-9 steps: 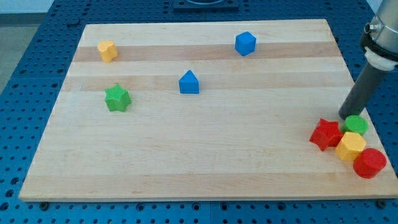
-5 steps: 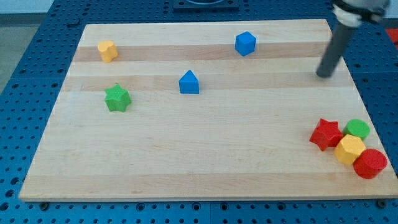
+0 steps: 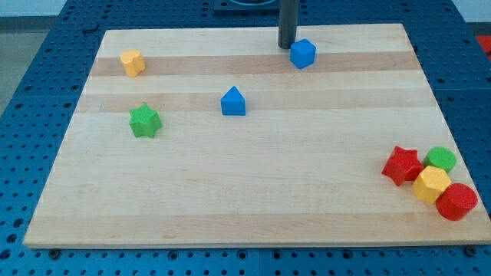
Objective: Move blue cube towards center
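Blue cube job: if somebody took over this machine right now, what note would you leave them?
My tip: down on the board near the view's top, just up and to the left of the blue cube, close to it; contact cannot be told.
Blue cube: near the top edge, right of the middle, well away from the centre.
Other blue block, house-shaped: nearer the centre, not the target.
Done: the approach only, the tip behind the cube.
Left: push the cube down the view and slightly left toward the centre.

Pale matt wooden board, matt plastic-looking blue cube
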Robot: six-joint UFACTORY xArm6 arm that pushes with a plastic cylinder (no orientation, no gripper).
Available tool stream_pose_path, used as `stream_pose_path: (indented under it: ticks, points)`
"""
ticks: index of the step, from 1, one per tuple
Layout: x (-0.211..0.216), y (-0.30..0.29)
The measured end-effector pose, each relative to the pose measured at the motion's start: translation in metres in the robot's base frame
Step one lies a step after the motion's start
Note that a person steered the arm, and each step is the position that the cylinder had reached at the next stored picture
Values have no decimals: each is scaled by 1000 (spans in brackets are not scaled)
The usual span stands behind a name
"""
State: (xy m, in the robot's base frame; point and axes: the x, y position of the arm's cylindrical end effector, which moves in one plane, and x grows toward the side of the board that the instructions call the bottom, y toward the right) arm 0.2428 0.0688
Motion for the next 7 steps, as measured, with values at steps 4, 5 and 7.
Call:
stream_pose_path:
  ticks: [4,5,7]
  points:
    - [61,27]
    - [104,27]
    - [120,13]
